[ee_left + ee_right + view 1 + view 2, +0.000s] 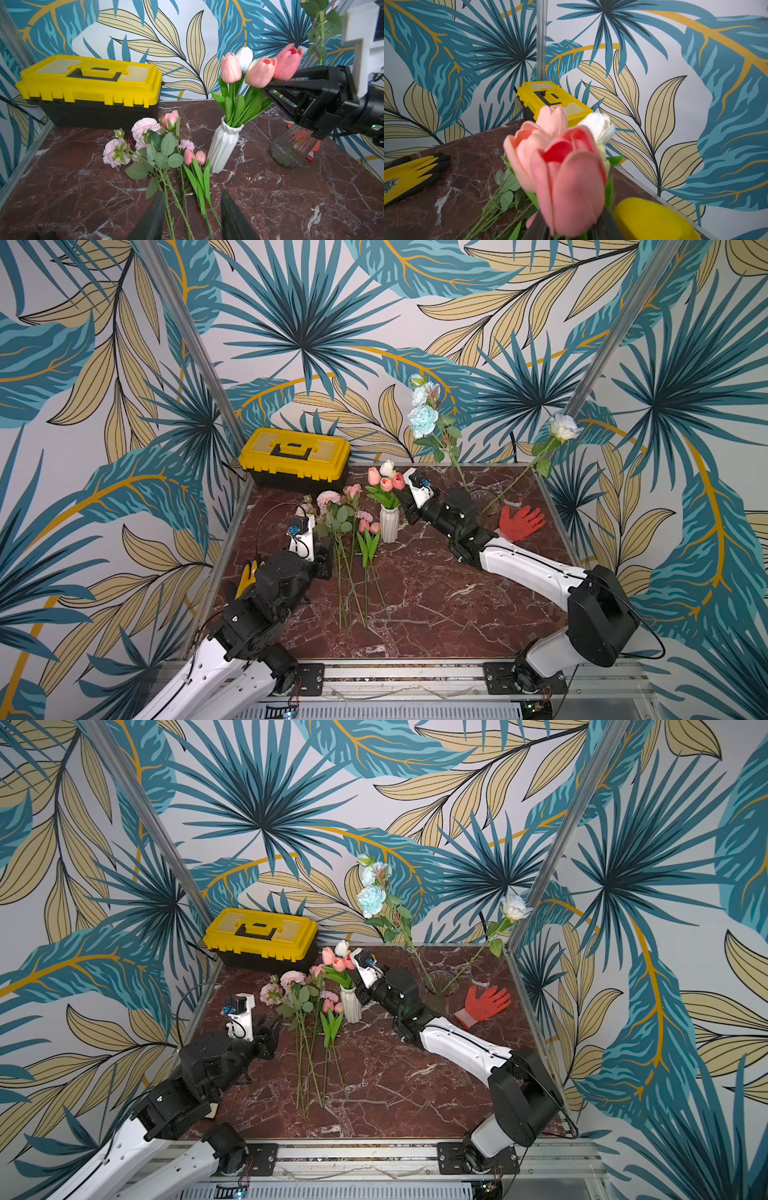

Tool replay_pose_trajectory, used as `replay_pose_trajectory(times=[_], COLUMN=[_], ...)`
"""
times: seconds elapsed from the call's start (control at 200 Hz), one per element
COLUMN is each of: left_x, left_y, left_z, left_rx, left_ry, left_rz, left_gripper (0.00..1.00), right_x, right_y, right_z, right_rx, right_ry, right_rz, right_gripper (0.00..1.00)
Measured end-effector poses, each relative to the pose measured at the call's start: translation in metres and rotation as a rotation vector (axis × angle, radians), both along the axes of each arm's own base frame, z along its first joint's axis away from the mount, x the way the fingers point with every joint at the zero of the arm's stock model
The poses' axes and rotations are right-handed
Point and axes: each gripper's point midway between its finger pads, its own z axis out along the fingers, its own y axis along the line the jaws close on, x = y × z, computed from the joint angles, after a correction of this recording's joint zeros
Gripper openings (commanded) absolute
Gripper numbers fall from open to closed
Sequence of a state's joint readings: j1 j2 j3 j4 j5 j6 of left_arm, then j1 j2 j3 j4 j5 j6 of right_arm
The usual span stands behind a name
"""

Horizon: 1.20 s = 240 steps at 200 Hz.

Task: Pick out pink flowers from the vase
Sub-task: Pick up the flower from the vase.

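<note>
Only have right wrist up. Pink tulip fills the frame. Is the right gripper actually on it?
Observer: The right gripper has a jaw on each side just under the deepest pink tulip; can't tell whether they pinch.
Operator: What's it standing in?
Observer: A white vase.
Operator: Left arm?
Observer: The left gripper is open, low over the stems of the pink flowers laid beside that vase.

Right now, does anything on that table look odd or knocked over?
Nothing spilled or broken. The white vase stands upright; pink flowers lie bunched beside it. Only the yellow toolbox and the two gloves seem out of place.
</note>
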<state>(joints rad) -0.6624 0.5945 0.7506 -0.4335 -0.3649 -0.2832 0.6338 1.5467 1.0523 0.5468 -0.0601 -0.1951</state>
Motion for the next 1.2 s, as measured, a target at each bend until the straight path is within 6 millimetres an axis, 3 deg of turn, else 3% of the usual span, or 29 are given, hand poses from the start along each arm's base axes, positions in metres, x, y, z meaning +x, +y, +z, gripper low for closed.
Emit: replay_pose_trajectory(times=[0.706, 1.041, 1.202], left_x=[-0.001, -0.001, -0.001], left_y=[0.000, 0.000, 0.000], left_z=[0.002, 0.002, 0.002], left_rx=[0.003, 0.005, 0.007], left_ry=[-0.012, -0.011, -0.010], left_rz=[0.000, 0.003, 0.004], left_gripper=[0.45, 0.45, 0.45], right_x=[-0.001, -0.016, -0.021], right_y=[-0.001, -0.009, -0.012], right_z=[0.010, 0.052, 0.071], right_rx=[0.026, 0.068, 0.080], right_ry=[-0.026, -0.094, -0.123], right_rz=[0.000, 0.011, 0.015], right_gripper=[0.09, 0.09, 0.02])
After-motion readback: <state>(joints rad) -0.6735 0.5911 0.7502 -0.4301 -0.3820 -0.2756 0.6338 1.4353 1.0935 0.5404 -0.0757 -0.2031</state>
